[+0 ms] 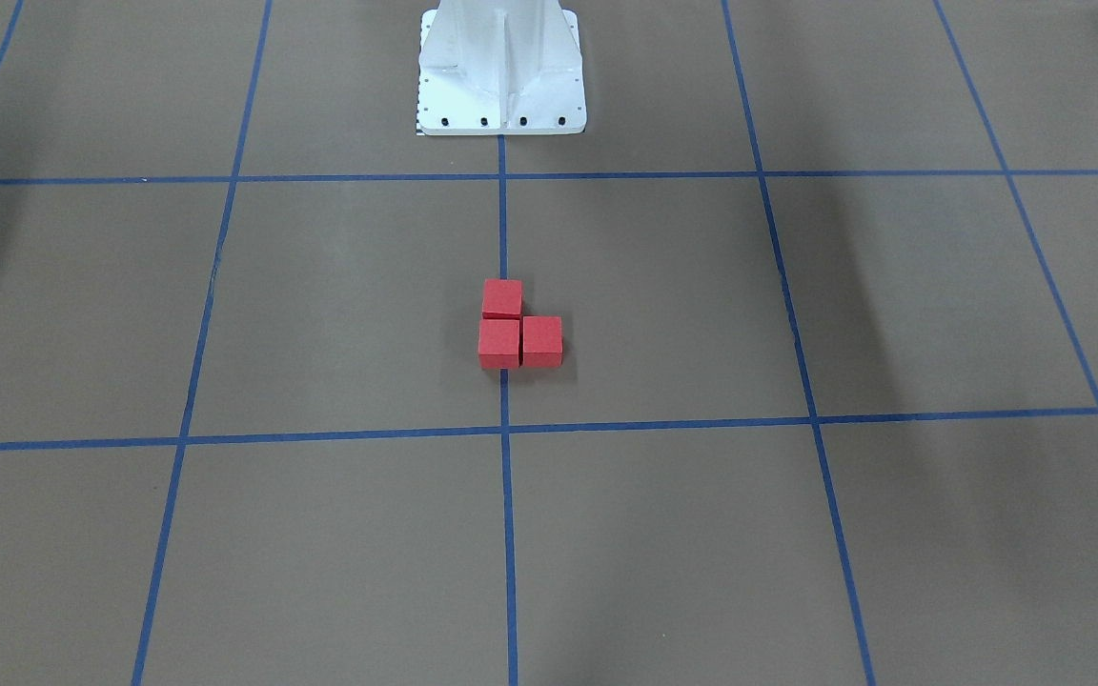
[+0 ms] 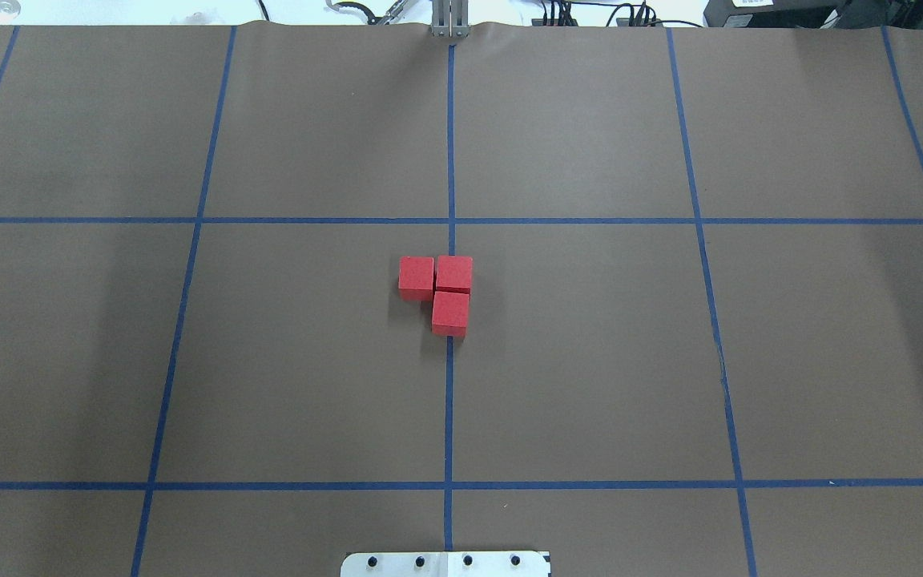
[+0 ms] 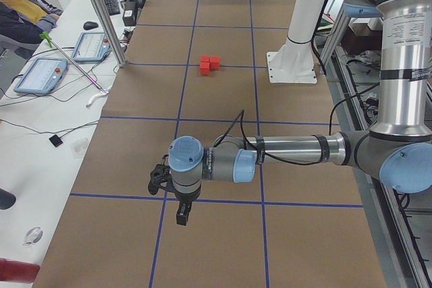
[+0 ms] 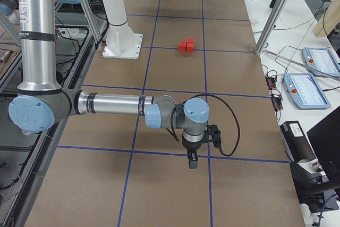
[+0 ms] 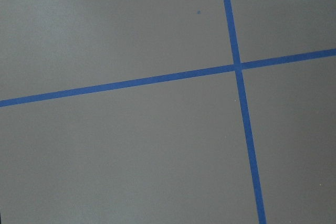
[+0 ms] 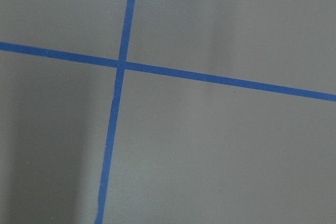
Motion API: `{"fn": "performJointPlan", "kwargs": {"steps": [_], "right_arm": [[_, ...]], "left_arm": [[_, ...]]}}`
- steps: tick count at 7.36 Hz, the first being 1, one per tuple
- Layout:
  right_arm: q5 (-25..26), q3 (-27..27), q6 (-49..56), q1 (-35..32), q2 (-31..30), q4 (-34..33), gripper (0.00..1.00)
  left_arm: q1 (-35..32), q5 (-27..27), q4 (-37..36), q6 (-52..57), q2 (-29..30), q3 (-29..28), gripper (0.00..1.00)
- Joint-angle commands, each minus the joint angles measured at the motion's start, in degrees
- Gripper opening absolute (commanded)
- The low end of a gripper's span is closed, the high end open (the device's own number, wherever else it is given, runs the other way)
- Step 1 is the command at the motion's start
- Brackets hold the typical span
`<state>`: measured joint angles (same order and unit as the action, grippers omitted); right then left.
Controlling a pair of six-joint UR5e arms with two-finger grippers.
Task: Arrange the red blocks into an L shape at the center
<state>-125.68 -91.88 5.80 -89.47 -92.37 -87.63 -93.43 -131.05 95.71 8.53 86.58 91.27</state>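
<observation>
Red blocks (image 2: 453,275) touched in an L at the center (image 2: 450,240), legs toward nine and six o'clock; I judged nudging unnecessary. Left hand (image 3: 182,215), right hand (image 4: 192,162): spread or not, I could not tell.

A person (image 3: 20,8) sits at the white side desk (image 3: 40,146); two tablet-like pendants (image 3: 91,45) lie on it; near them, a black mouse (image 3: 90,25) and a keyboard (image 3: 110,1).

Robotics lab: taped grid table (image 3: 216,99), teach pendant (image 3: 39,75).
</observation>
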Motion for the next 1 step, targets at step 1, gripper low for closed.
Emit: {"fn": "performJointPlan", "kwargs": {"steps": [1], "right_arm": [[0.0, 0.1, 0.0, 0.0, 0.0, 0.0, 0.99]], "left_arm": [[0.0, 0.0, -0.1, 0.0, 0.0, 0.0, 1.0]]}}
